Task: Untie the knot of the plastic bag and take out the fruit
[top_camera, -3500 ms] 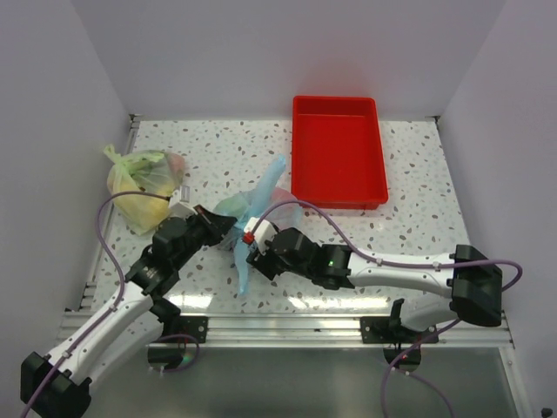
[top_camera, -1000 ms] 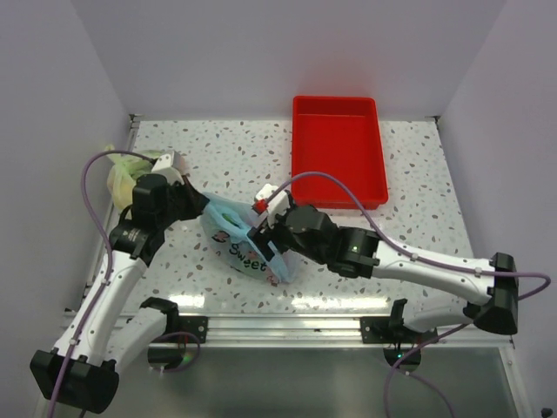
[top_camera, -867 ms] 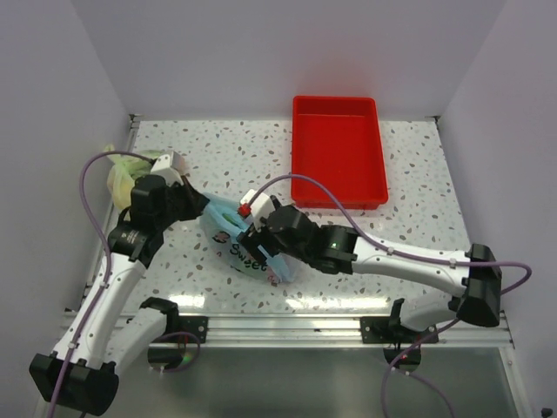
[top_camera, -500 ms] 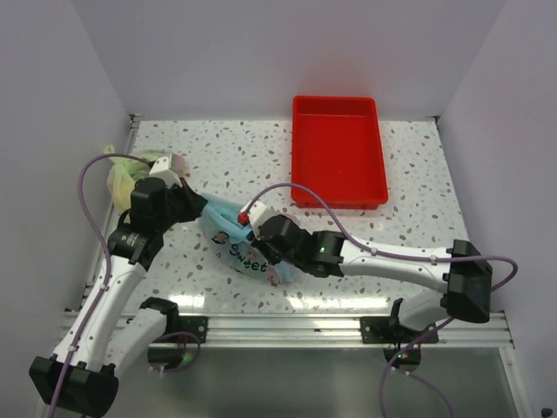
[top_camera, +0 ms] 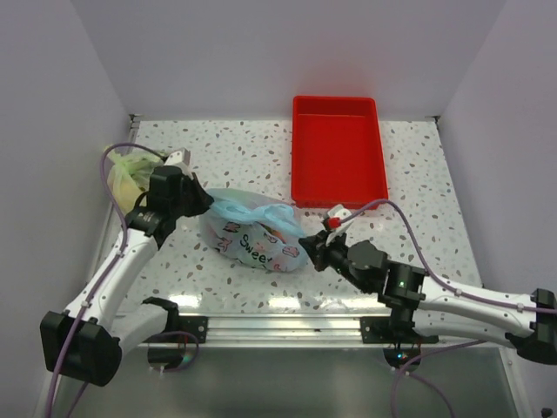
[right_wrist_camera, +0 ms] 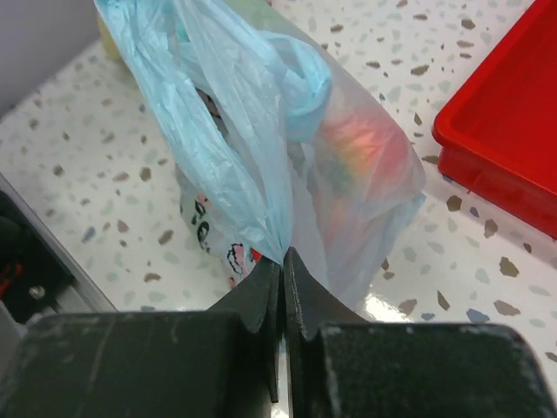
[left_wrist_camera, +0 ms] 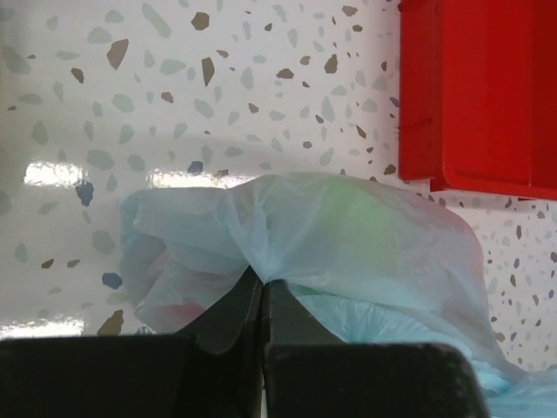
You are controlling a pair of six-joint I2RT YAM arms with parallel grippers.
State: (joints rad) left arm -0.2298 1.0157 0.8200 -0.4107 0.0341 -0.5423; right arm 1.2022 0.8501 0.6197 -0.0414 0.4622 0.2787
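Two pinches on one plastic bag (top_camera: 248,233), lying on the table (top_camera: 409,187).
Nearest, right tool (top_camera: 305,248) clamped shut on a gathered strip of blue film at the bag's right end; farther, left tool (top_camera: 205,202) closed tight on bunched film at its left end. From the right wrist: reddish fruit (right_wrist_camera: 365,144) behind the film. From the left wrist: green tint inside. From above: red tray (top_camera: 338,165) beyond, yellow-green bag (top_camera: 129,170) far left.
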